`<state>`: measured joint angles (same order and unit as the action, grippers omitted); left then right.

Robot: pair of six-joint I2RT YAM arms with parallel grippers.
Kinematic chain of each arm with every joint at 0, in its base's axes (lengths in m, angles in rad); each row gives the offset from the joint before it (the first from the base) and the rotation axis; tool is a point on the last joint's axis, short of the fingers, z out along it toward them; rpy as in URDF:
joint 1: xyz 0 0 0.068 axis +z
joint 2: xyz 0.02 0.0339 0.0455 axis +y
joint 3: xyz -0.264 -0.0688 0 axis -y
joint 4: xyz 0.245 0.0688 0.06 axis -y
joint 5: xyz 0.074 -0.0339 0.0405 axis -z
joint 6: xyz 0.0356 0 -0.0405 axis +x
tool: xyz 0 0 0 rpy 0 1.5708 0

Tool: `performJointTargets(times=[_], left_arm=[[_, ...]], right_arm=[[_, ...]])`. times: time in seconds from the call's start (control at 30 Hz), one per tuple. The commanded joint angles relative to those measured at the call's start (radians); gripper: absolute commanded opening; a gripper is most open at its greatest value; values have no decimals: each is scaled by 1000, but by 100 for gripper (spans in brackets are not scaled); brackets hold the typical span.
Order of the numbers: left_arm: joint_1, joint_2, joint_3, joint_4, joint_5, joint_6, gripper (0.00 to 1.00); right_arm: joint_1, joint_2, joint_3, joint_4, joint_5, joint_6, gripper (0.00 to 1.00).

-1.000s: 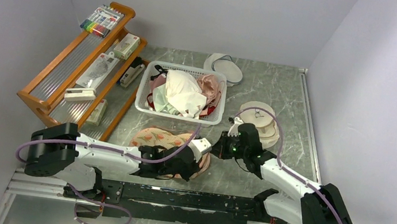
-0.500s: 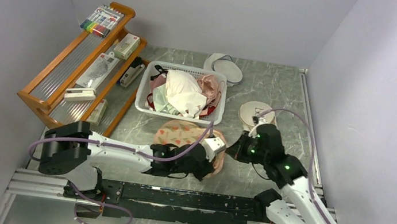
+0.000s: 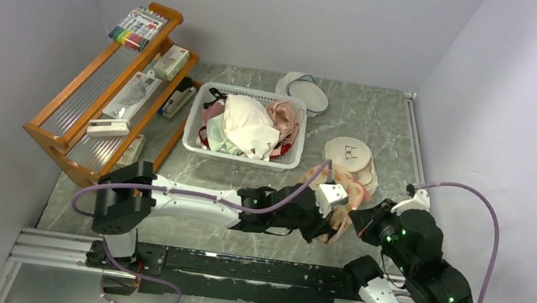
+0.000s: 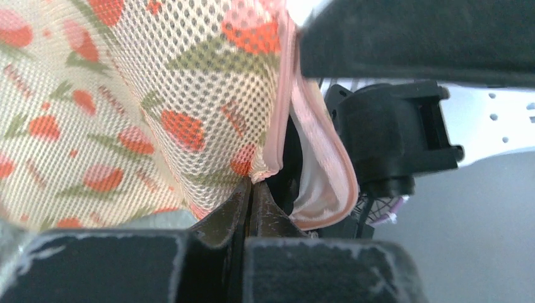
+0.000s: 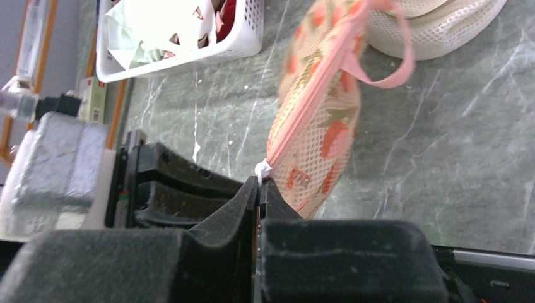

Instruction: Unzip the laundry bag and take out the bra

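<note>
The laundry bag [image 3: 345, 197], peach mesh with orange-red flowers and pink trim, stands on edge between my two grippers at the right of the table. My left gripper [image 4: 252, 184] is shut on the bag's pink-trimmed edge [image 4: 277, 113], the mesh filling that view. My right gripper [image 5: 259, 180] is shut on the white zipper pull [image 5: 261, 169] at the bag's [image 5: 318, 120] lower end. In the top view the left gripper [image 3: 336, 211] and right gripper [image 3: 360, 220] sit close together. A dark slit shows between the pink edges. The bra is hidden.
A white basket [image 3: 195, 146] of garments stands behind the arms. A wooden rack [image 3: 63, 136] fills the left side. One white round pouch [image 3: 351, 154] lies just behind the bag, another [image 3: 304, 92] at the back. The right wall is near.
Both arms have swung to the right, carrying the bag from in front of the basket to beside the white pouch. The grips have held.
</note>
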<state>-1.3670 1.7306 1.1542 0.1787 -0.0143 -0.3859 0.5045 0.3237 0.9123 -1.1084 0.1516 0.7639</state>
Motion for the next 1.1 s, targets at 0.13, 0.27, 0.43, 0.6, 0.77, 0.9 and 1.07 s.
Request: performJointTargets(times=[0.13,0.27,0.43,0.6,0.77,0.9,1.07], left_arm=[[45,94,164,-238,29,175,7],[95,-8,18,-234,3,196,7],[135,-157,-142,-318,-2,281,7],[176,-283,-209,-418,-11,336,21],[193,-391,-223,-444,39,332,60],[193,-424,-193,-405,136,353,72],[193,-337,-78,-440,208,453,77]], right_arm=[[-7,-16,-1,47,-69,-68,0],[-7,22,-81,140,-205,-114,0],[-6,62,-188,239,-319,-129,0],[-7,85,-314,377,-525,-119,0],[-7,105,-420,524,-650,-73,0],[-6,105,-498,636,-691,-19,0],[-7,114,-523,655,-684,-17,0]])
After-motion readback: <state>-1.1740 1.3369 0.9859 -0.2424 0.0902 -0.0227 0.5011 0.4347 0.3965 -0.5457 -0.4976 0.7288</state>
